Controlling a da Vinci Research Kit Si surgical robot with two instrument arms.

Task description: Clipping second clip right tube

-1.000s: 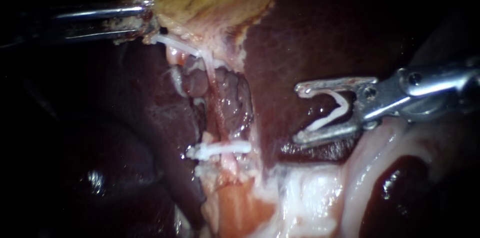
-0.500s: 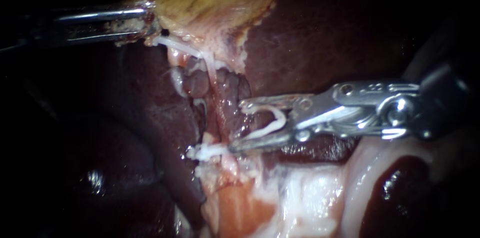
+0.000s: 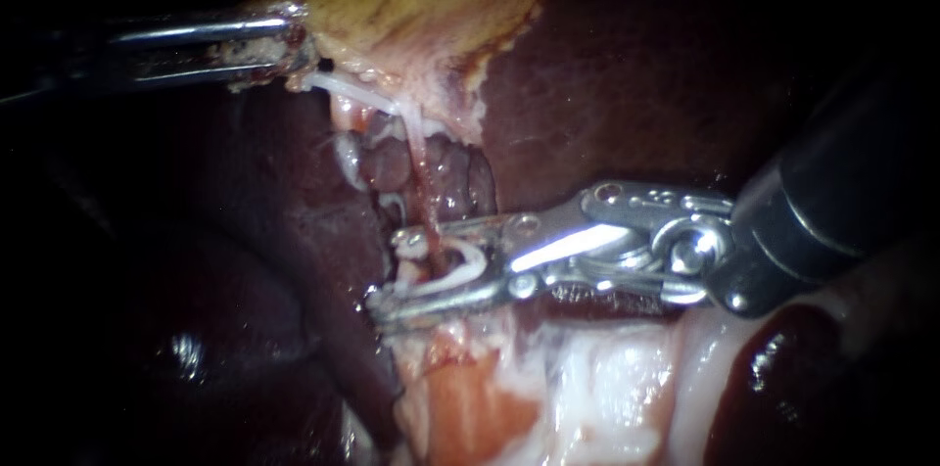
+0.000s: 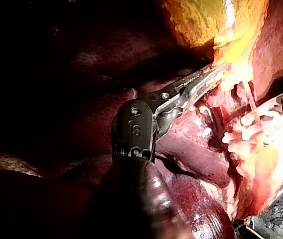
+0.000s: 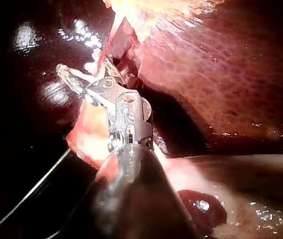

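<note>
- Liver point(image 3: 627, 84): dark, fills most of the endoscope view.
- Gallbladder point(image 3: 411, 6): yellowish, above the dissected gap.
- Right instrument point(image 3: 392, 270): jaws partly apart, both touching 1 white clip seated between them, straddling the tube.
- Left instrument point(image 3: 294, 45): jaws closed on the gallbladder's lower edge.
- Tube point(image 3: 423, 192): thin, pink, runs down from the gallbladder in between the right jaws.
- Clip point(image 3: 468, 265): not yet closed, low on the tube.

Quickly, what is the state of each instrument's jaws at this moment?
Left instrument: jaws shut on the edge of the gallbladder.
Right instrument: jaws hold a white clip, not yet closed, astride the tube.
</note>
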